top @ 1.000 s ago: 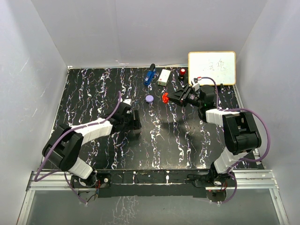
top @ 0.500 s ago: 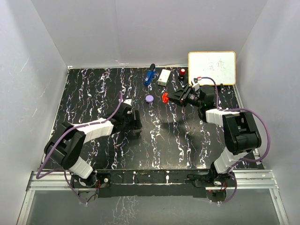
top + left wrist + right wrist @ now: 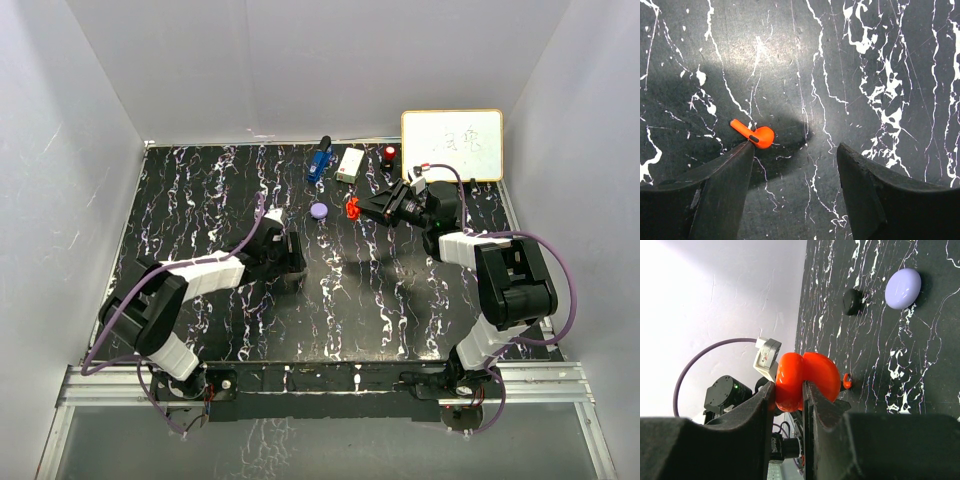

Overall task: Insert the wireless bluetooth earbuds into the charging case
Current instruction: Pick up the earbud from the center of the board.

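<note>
Under left gripper [image 3: 795, 150]: jaws wide, empty; red earbud [image 3: 752, 135] just beside one finger. I'd centre over it before closing; right gripper [image 3: 789, 399] clamped on red charging case [image 3: 810, 374].

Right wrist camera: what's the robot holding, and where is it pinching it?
The right gripper pinches the red charging case by one half. The left gripper holds nothing.

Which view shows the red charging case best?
Right wrist: the red charging case sits large, pinched in the right claw. Top external shows only a small red speck; left wrist does not show it.
</note>
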Controlling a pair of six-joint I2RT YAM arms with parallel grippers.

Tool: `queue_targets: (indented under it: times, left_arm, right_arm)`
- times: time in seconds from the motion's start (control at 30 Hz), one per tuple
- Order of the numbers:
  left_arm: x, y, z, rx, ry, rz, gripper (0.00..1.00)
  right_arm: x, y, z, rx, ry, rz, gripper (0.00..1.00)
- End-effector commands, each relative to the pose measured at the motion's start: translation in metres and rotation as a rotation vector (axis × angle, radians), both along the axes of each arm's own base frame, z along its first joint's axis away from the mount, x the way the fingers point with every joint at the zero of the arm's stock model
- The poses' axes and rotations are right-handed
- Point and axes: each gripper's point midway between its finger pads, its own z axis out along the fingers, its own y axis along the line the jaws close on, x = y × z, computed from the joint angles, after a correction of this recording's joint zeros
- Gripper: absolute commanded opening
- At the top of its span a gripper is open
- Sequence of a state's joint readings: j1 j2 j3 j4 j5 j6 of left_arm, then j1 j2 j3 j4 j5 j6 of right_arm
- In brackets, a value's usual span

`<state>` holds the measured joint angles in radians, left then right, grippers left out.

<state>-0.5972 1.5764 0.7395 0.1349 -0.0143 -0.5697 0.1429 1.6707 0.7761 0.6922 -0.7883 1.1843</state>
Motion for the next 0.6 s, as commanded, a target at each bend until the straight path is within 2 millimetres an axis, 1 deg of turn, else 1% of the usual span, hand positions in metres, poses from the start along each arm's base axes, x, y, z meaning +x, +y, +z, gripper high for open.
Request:
queue_targets:
  times: [0.0,0.23,0.33,0.43,0.57]
  left_arm:
    - [-0.006,-0.002,-0.010,0.006,0.046,-0.009,0.66]
    - [-0.004,-0.012,-0.012,-0.017,0.052,-0.014,0.66]
    - [-0.005,-0.011,-0.011,-0.007,0.060,-0.009,0.65]
    - [-0.010,-0.003,-0.005,0.017,0.059,-0.004,0.65]
    - [-0.016,0.013,0.009,0.060,0.033,0.015,0.65]
  right_arm:
    - [0.010,0.001,0.031,0.022,-0.122,0.003,0.00]
    - [0.011,0.001,0.029,0.025,-0.118,0.002,0.00]
    - [0.010,0.001,0.028,0.028,-0.116,0.003,0.00]
    - [0.009,0.001,0.028,0.028,-0.117,0.004,0.00]
    - [0.008,0.002,0.029,0.030,-0.120,0.007,0.00]
